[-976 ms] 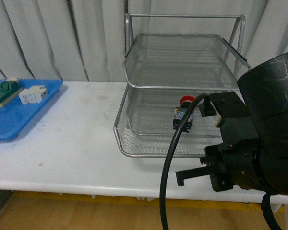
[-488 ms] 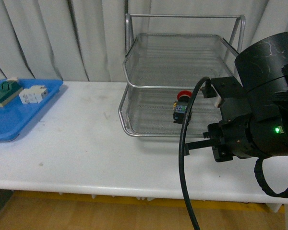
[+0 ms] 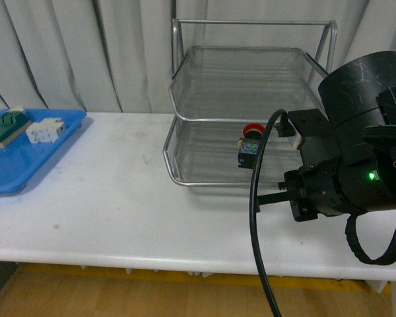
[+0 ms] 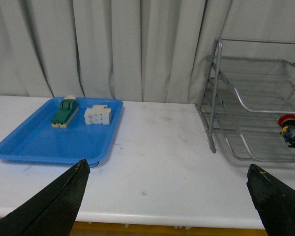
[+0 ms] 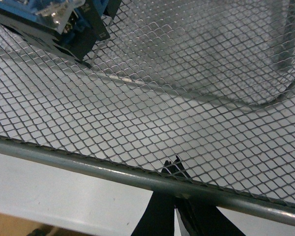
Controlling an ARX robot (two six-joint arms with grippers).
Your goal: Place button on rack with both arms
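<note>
This looks like a robot test room or lab set-up, not a home or shop. A plain white counter (image 3: 119, 205) fills the middle of the front view, backed across the whole upper part of the frame by pleated pale grey curtains (image 3: 86, 53) that screen off everything behind. At the left edge lies a flat blue plastic tray (image 3: 20, 162) holding a green-and-cream electrical block (image 3: 6, 125) and a white terminal block (image 3: 45, 130), both industrial parts. At centre right stands a silver wire-mesh letter rack (image 3: 251, 99) with a tubular frame. A bulky black robot arm (image 3: 356, 165) with a thick black cable (image 3: 257, 231) and a lit green indicator light (image 3: 371, 176) crowds the lower right. Wood-toned flooring (image 3: 119, 297) shows along the bottom.
</note>
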